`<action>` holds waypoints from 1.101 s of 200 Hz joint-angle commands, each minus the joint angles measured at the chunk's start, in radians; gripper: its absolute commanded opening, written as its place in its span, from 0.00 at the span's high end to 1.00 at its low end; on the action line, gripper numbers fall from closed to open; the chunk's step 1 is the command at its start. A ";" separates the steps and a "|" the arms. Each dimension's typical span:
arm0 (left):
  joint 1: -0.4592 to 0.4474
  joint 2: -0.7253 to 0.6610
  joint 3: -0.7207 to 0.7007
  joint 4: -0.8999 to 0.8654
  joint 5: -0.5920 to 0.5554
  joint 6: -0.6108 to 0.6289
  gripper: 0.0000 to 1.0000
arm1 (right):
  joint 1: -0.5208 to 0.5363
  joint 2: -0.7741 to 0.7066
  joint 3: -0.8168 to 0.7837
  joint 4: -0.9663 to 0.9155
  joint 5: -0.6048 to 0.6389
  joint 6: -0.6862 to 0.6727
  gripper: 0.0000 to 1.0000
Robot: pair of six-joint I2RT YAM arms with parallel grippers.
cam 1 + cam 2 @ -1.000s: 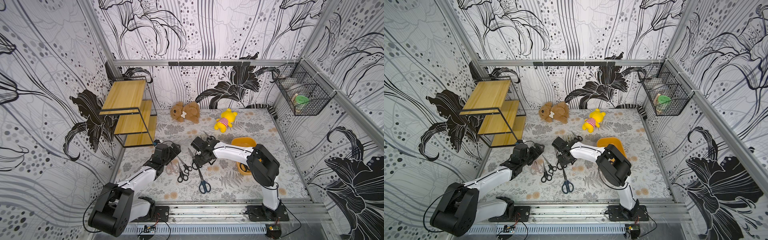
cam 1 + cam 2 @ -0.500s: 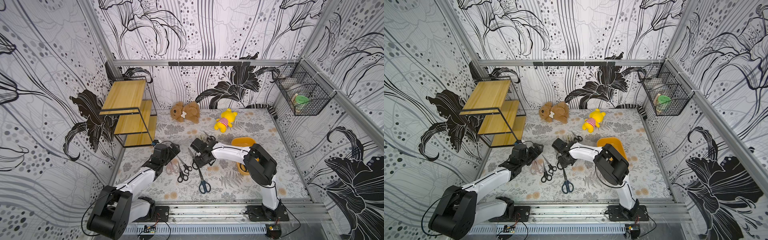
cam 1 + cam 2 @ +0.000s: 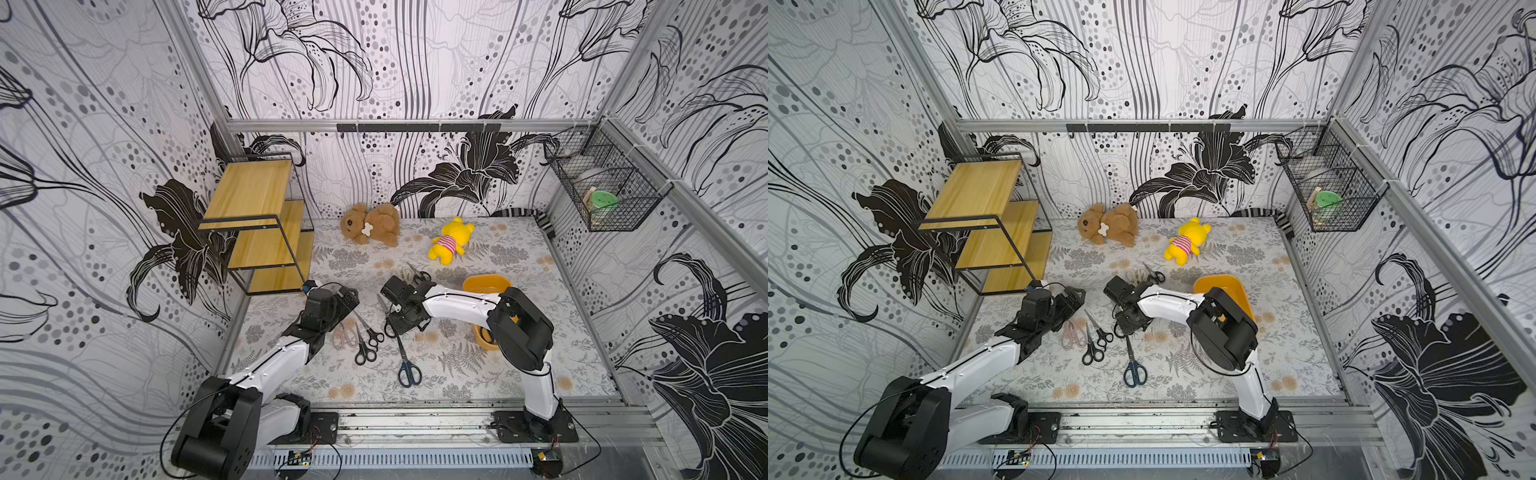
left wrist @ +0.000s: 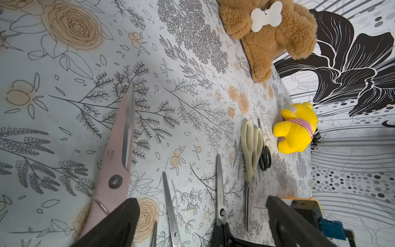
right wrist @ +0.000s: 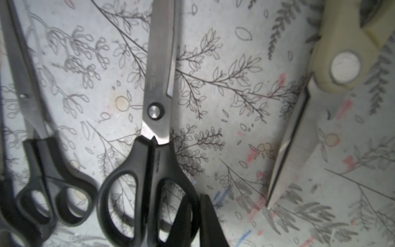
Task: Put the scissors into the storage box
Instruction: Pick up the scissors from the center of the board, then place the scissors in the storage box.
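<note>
Right wrist view: fingers (image 5: pixel 210 226) pinch shut on black-handled scissors (image 5: pixel 157 89).

White arm links (image 3: pixel 457 305) — black joints, black cables.

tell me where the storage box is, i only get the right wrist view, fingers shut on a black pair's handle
observer: The storage box sits to the right of the right gripper, partly hidden under the right arm.
operator: is the left arm near me
observer: The left gripper hangs open by the blade end of the pale pink scissors.
operator: anything lying toward the front
observer: The dark blue scissors lie nearest the table's front edge, blades pointing toward the black-handled scissors you hold.
</note>
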 commanded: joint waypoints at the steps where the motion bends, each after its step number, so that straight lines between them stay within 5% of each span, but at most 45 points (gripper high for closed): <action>1: 0.005 0.000 0.019 -0.005 -0.007 0.013 0.03 | 0.001 -0.078 0.035 -0.007 -0.001 0.016 1.00; 47: 0.006 0.023 0.060 0.023 0.050 -0.027 0.03 | -0.036 -0.188 0.031 -0.027 0.038 0.030 1.00; 107: -0.005 0.066 0.118 0.048 0.125 -0.041 0.03 | -0.211 -0.412 -0.133 -0.085 0.087 0.024 1.00; 220: -0.222 0.246 0.285 0.012 0.104 0.017 0.02 | -0.569 -0.763 -0.462 -0.205 0.110 -0.057 1.00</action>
